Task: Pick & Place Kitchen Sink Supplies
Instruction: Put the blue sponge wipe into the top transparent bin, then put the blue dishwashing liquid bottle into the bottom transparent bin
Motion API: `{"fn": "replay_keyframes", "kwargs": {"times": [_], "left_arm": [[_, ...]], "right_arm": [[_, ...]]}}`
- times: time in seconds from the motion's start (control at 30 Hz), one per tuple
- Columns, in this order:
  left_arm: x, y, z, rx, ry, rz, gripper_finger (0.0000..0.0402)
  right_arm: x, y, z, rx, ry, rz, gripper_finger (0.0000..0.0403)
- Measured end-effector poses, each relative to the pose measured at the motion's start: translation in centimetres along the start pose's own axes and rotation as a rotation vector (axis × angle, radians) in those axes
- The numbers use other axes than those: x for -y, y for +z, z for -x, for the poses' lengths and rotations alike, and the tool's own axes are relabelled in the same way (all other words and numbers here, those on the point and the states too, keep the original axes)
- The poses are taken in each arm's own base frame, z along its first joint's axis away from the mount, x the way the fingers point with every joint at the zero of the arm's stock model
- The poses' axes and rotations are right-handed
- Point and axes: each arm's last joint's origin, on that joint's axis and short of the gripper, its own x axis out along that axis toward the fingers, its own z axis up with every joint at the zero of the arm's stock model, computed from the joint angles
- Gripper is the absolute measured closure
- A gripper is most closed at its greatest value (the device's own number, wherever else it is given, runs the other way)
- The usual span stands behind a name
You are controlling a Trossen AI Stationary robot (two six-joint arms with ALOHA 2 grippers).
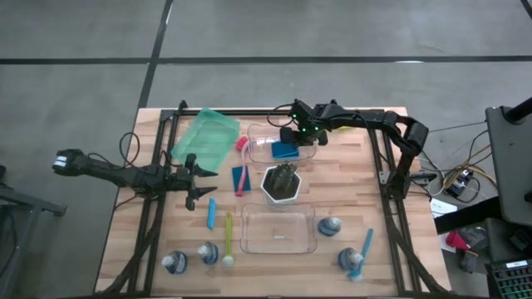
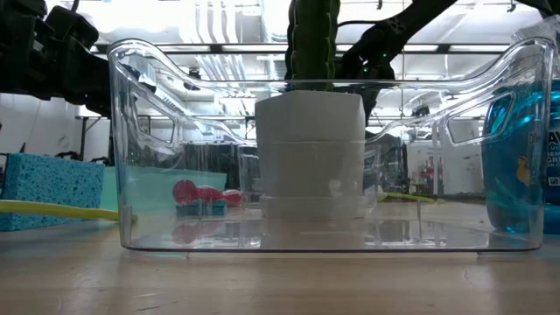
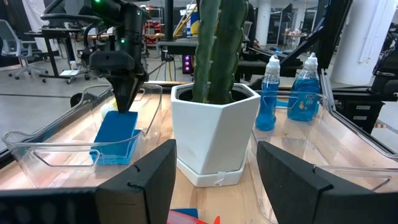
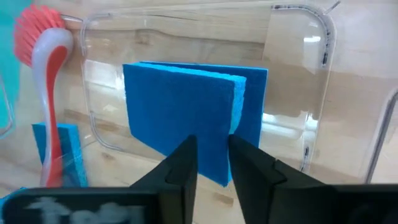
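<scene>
A flat blue sponge [image 4: 186,118] stands on edge, tilted, inside the far clear bin [image 1: 259,133], its lower end on another blue sponge that lies flat there. My right gripper [image 4: 213,168] reaches down into that bin from the far right and is shut on the sponge's upper edge. My left gripper [image 3: 214,180] waits open and level at the table's left, pointing at the white pot with the cactus [image 1: 281,184]. A pink brush [image 1: 242,162] lies across a third blue sponge [image 1: 238,176] beside the bin. My right gripper pinches the blue sponge's upper edge [image 4: 214,134] between its two fingers, one on each flat face. The fingers [image 3: 127,93] come slanting down from above. The sponge stands tilted below them, its lower end on the sponge lying in the bin.
A green tray [image 1: 205,139] lies at the far left. A second clear bin [image 1: 278,228] stands near the front. Around it are bottles of blue liquid [image 1: 329,226] [image 1: 174,263] [image 1: 208,252] and brushes [image 1: 211,212] [image 1: 229,237] [image 1: 363,253].
</scene>
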Motion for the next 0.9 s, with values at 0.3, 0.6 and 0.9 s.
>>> {"fn": "replay_keyframes", "kwargs": {"times": [0.3,0.6,0.9], "left_arm": [[0.0,0.0,0.0,0.000,0.000,0.000,0.0184],[0.0,0.0,0.0,0.000,0.000,0.000,0.0184],[0.0,0.0,0.0,0.000,0.000,0.000,0.0184]], "right_arm": [[-0.2,-0.1,0.4,-0.027,0.032,0.021,0.0268],[-0.4,-0.2,1.9,0.002,0.061,0.052,0.0250],[-0.8,-0.4,5.0,0.066,0.126,0.149,0.0260]]}}
